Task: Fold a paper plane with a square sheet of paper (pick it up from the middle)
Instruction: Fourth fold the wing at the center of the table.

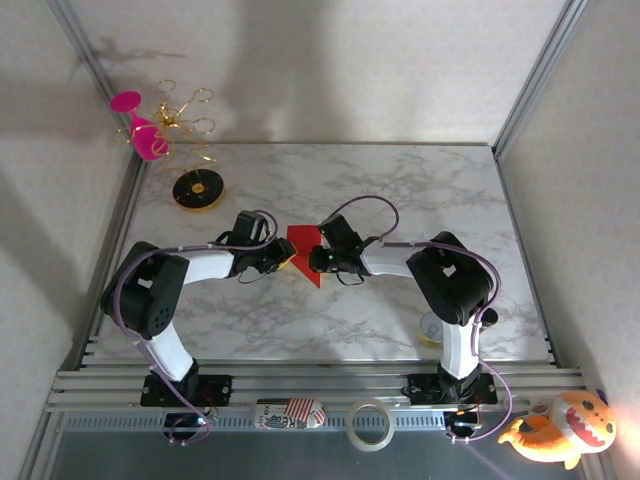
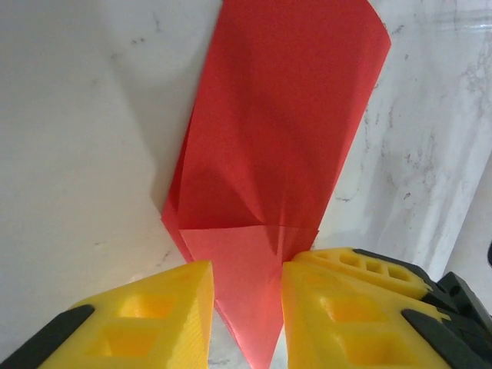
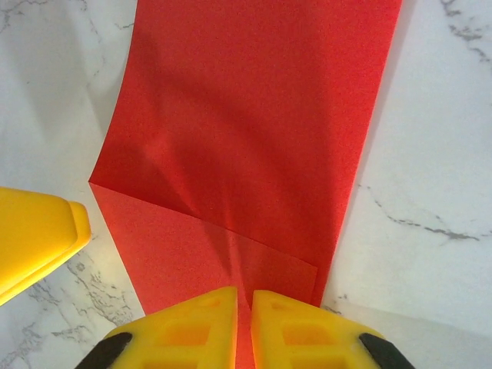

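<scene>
The red sheet of paper (image 1: pixel 303 240) lies on the marble table (image 1: pixel 420 190) between both grippers, folded into a narrow shape with a pointed nose toward the near side, like a paper plane. My left gripper (image 1: pixel 287 258) comes in from the left. In its wrist view the jaws (image 2: pixel 247 265) stand apart, straddling the paper's pointed tip (image 2: pixel 254 307). My right gripper (image 1: pixel 320 258) comes in from the right. Its yellow fingers (image 3: pixel 204 323) are nearly together, still slightly open over the paper (image 3: pixel 246 115). A left-gripper finger (image 3: pixel 34 231) shows at that view's left edge.
A pink wine glass (image 1: pixel 148 138) hangs on a gold wire rack (image 1: pixel 188 118) at the back left, with a black and gold disc (image 1: pixel 197 189) beside it. A tape roll (image 1: pixel 369 425), a striped object (image 1: pixel 290 412) and an orange plush toy (image 1: pixel 560 430) sit along the near rail.
</scene>
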